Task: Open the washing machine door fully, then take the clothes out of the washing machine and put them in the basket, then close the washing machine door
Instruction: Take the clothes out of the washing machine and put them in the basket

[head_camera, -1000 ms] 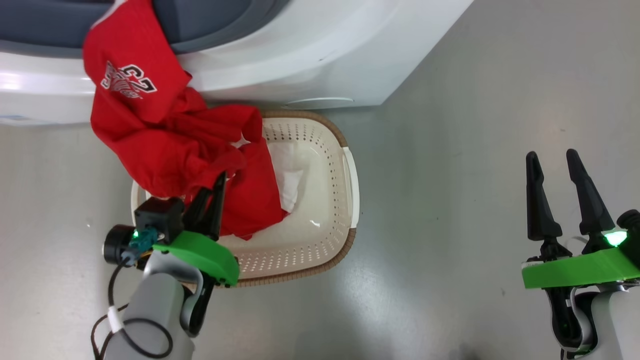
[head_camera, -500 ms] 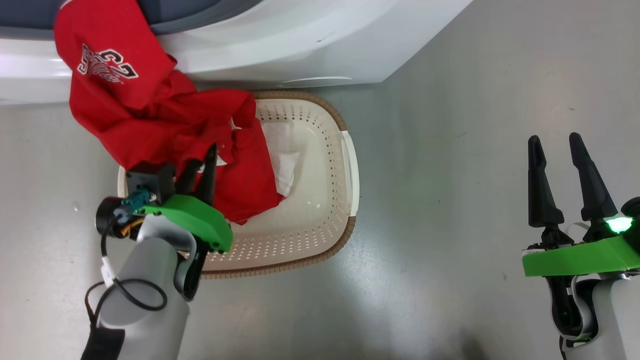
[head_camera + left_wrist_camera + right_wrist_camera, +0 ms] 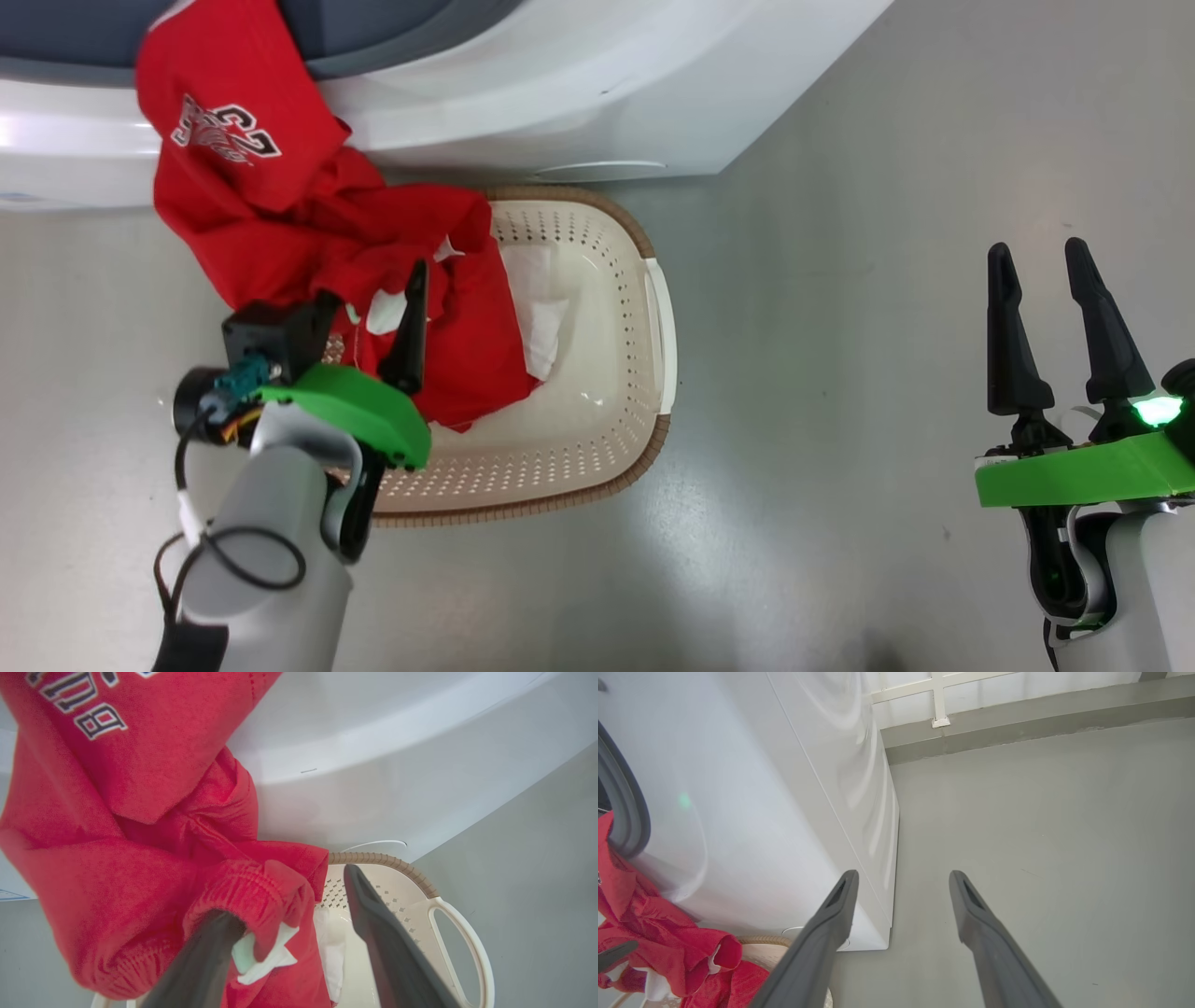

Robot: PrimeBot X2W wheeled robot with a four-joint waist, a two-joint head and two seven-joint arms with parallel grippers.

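Observation:
The red clothes [image 3: 308, 243] hang from the washing machine's [image 3: 579, 84] grey-ringed opening down into the left half of the cream basket [image 3: 665, 336] on the floor in front. My left gripper [image 3: 373, 299] is open over the basket. In the left wrist view the left gripper [image 3: 287, 891] has a fold of the clothes [image 3: 117, 858] and a white tag draped over one fingertip, while the other finger stands free above the basket rim [image 3: 387, 861]. My right gripper [image 3: 1036, 247] is open and empty over bare floor at the right. The washing machine door is out of view.
Grey floor [image 3: 840, 420] spreads to the right of the basket and the machine. In the right wrist view, the right gripper [image 3: 903, 872] points along the machine's white side [image 3: 808, 788] toward a wall base [image 3: 1017, 723].
My left gripper has opened, letting go of the red clothes, which stay draped over one finger and the basket. The head camera shifted slightly. The right arm has not moved.

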